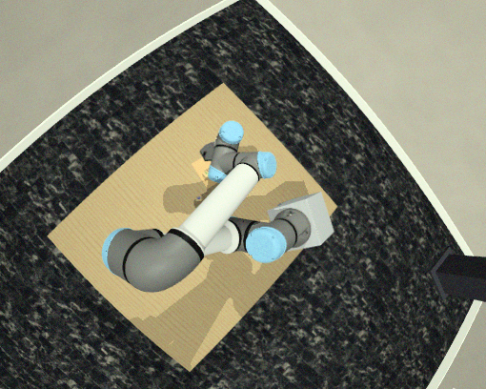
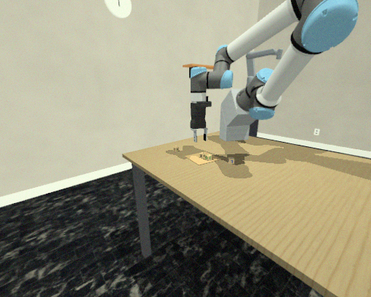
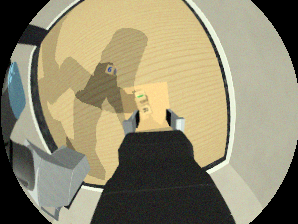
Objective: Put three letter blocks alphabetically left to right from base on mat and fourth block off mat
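The light orange mat (image 1: 199, 165) (image 2: 199, 162) (image 3: 160, 94) lies flat on the table. A block with a green mark (image 2: 209, 157) (image 3: 140, 95) and a block with a dark mark (image 2: 202, 155) (image 3: 145, 109) stand close together on it; their letters are too small to read. A block with a blue mark (image 1: 198, 197) (image 2: 231, 160) (image 3: 110, 70) lies off the mat, in shadow. Another block (image 2: 176, 148) lies off the mat on the other side. My gripper (image 2: 200, 140) (image 3: 152, 114) is open and empty, above the table. The arm hides it in the top view.
The wooden table (image 1: 117, 191) (image 2: 278, 211) (image 3: 185, 65) bears the grey robot base (image 1: 323, 219) (image 2: 235, 127) (image 3: 62, 175). Arm shadows fall over part of the table and the blue-marked block. The table's edge runs beyond the mat and the far block.
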You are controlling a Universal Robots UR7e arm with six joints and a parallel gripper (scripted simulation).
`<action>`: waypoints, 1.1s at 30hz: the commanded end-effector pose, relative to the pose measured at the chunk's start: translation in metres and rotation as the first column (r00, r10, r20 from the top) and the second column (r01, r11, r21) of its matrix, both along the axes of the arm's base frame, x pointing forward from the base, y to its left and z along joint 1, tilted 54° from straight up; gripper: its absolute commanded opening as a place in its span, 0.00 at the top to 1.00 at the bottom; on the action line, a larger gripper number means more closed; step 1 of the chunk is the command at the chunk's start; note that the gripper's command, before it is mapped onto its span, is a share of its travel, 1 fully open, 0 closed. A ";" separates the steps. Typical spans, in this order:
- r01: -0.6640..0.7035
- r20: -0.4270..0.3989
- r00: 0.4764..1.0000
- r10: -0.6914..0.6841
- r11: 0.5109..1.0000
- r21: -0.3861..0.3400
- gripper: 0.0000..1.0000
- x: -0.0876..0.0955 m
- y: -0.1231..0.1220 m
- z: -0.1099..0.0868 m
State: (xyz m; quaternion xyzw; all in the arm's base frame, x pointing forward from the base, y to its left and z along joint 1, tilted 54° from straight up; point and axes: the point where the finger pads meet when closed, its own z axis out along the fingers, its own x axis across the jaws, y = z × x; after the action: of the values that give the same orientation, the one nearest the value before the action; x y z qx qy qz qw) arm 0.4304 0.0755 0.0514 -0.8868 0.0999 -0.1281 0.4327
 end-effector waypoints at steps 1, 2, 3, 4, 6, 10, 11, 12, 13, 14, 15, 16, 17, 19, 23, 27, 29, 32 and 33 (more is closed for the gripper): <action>0.075 -0.088 0.993 -0.072 0.997 0.031 0.00 0.010 -0.015 -0.010; 0.075 -0.088 0.993 -0.072 0.997 0.031 0.00 0.010 -0.015 -0.010; 0.105 -0.124 0.987 -0.099 0.994 0.042 0.00 0.013 -0.020 -0.015; 0.122 -0.146 0.983 -0.114 0.991 0.049 0.00 0.015 -0.023 -0.017; 0.145 -0.173 0.976 -0.133 0.988 0.056 0.00 0.017 -0.027 -0.021; 0.195 -0.233 0.957 -0.173 0.978 0.071 0.00 0.022 -0.036 -0.029; 0.207 -0.248 0.951 -0.183 0.975 0.074 0.00 0.024 -0.038 -0.032; 0.220 -0.264 0.945 -0.193 0.972 0.077 0.00 0.025 -0.040 -0.034; 0.233 -0.279 0.939 -0.203 0.969 0.080 0.00 0.026 -0.043 -0.036; 0.246 -0.294 0.932 -0.212 0.966 0.082 0.00 0.027 -0.045 -0.038; 0.259 -0.309 0.925 -0.221 0.962 0.085 0.00 0.028 -0.047 -0.041; 0.272 -0.325 0.917 -0.231 0.958 0.087 0.00 0.030 -0.049 -0.043; 0.284 -0.339 0.910 -0.239 0.955 0.089 0.00 0.031 -0.051 -0.046; 0.284 -0.339 0.910 -0.239 0.955 0.089 0.00 0.031 -0.051 -0.046; 0.355 -0.422 0.861 -0.285 0.930 0.096 0.00 0.036 -0.064 -0.059; 0.404 -0.479 0.820 -0.313 0.910 0.097 0.00 0.040 -0.072 -0.070; 0.428 -0.507 0.798 -0.326 0.898 0.096 0.00 0.042 -0.076 -0.075; 0.464 -0.548 0.763 -0.344 0.881 0.094 0.00 0.044 -0.083 -0.083; 0.476 -0.562 0.750 -0.349 0.874 0.092 0.00 0.045 -0.085 -0.086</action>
State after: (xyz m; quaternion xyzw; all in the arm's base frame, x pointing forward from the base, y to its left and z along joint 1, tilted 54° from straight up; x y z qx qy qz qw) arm 0.4699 0.0052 -0.0193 -0.8099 0.3752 0.0152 0.4506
